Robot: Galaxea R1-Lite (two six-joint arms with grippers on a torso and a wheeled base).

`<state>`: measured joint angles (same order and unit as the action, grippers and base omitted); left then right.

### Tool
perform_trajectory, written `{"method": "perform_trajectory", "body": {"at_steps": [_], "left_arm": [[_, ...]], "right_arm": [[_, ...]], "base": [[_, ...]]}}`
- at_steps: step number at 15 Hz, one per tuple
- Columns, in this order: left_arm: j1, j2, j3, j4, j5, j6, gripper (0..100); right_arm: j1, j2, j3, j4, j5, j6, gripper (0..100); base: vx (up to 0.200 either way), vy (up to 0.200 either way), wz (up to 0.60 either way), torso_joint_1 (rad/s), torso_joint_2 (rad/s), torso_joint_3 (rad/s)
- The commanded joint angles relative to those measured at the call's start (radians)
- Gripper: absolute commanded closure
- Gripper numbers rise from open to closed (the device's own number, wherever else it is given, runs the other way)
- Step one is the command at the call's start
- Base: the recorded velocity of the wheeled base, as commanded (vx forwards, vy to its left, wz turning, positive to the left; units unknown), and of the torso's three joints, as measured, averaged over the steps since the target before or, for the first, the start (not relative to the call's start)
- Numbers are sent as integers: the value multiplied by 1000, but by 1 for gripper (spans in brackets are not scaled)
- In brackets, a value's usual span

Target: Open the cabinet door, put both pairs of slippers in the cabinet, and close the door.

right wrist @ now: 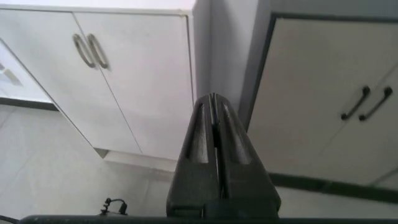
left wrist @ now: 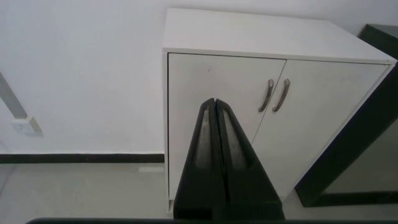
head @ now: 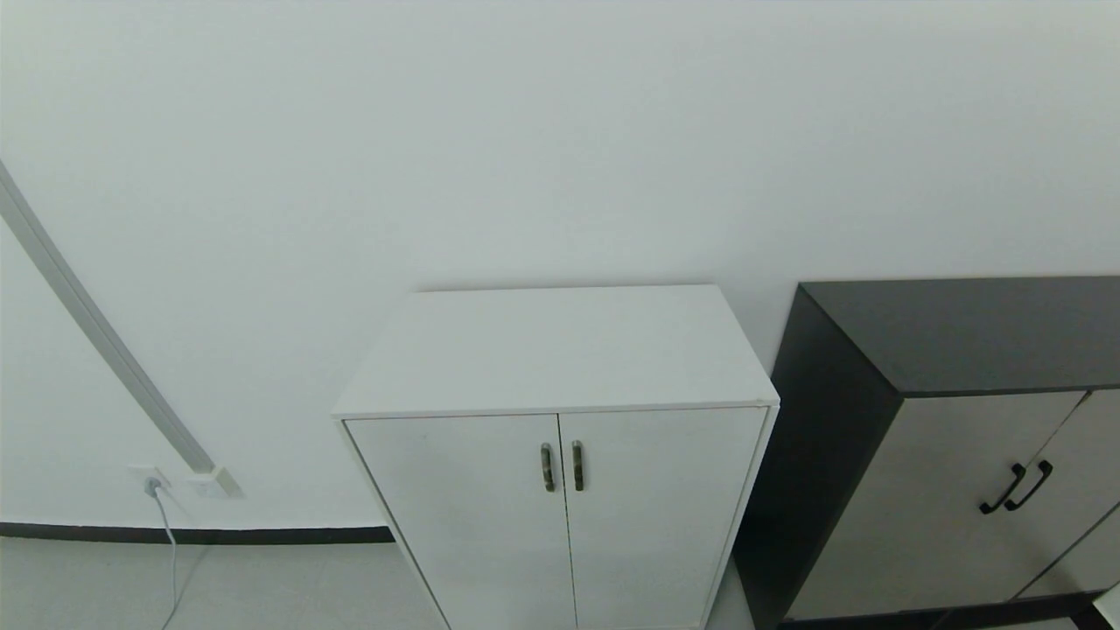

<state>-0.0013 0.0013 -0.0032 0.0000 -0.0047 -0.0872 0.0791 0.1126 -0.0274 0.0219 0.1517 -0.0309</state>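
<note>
Plain room with white cabinet (head: pixel 560 350), black cabinet (head: pixel 962 332), bare wall (head: pixel 560 131).

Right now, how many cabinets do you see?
2: a white cabinet straight ahead against the wall, and a black cabinet to its right, cut off at the edge; more could sit beyond.

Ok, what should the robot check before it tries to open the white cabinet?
1. The doors of the white cabinet open: not ok, both shut.
2. The handles free to grab: ok, nothing in front.
3. The left gripper empty: ok, shut on nothing.
4. The right gripper empty: ok, shut on nothing.
5. One gripper open for a handle: not ok.
6. Room inside: cannot tell, doors hide it.
</note>
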Motion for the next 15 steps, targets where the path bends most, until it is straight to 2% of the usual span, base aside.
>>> {"method": "perform_trajectory", "body": {"at_steps": [1, 5, 9, 11, 15], "left_arm": [[0, 0, 0, 0, 0, 0, 100], [1, 0, 0, 0, 0, 0, 100], [0, 0, 0, 0, 0, 0, 100], [1, 0, 0, 0, 0, 0, 100], [1, 0, 0, 0, 0, -2, 100]], "right_arm": [[2, -14, 6, -2, 9, -20, 100], [13, -5, 27, -20, 9, -101, 100], [-75, -11, 27, -20, 2, -96, 100], [-102, -57, 27, -22, 2, -90, 100], [-84, -111, 27, -20, -31, -1, 100]], "base": [[0, 0, 0, 0, 0, 0], [0, 0, 0, 0, 0, 0], [0, 0, 0, 0, 0, 0], [0, 0, 0, 0, 0, 0], [0, 0, 0, 0, 0, 0]]}}
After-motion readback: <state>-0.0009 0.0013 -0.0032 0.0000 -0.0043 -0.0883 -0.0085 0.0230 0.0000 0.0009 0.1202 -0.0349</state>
